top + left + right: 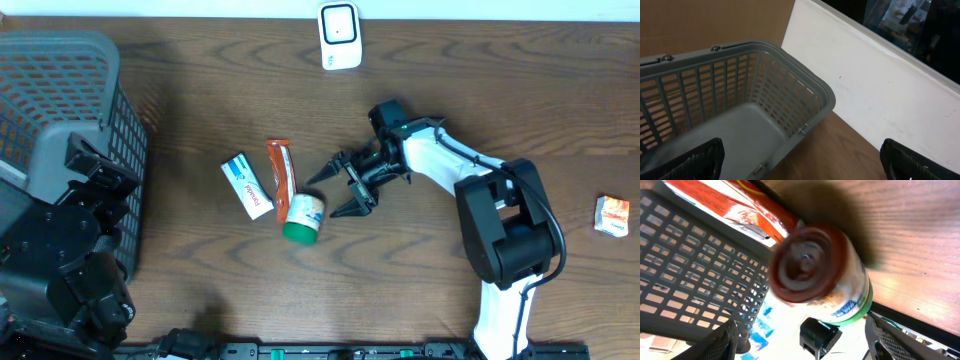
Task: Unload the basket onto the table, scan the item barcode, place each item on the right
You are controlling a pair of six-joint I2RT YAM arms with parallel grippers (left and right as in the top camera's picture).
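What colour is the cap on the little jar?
Green. The cap shows best in the overhead view.

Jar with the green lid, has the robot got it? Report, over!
Left gripper open by basket. Right gripper open at jar. Jar lying on table, not held. Orange packet close beside it.

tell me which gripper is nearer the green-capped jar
right. the right gripper is open right beside the jar, jaws toward it. the left gripper is far off, over the grey basket.
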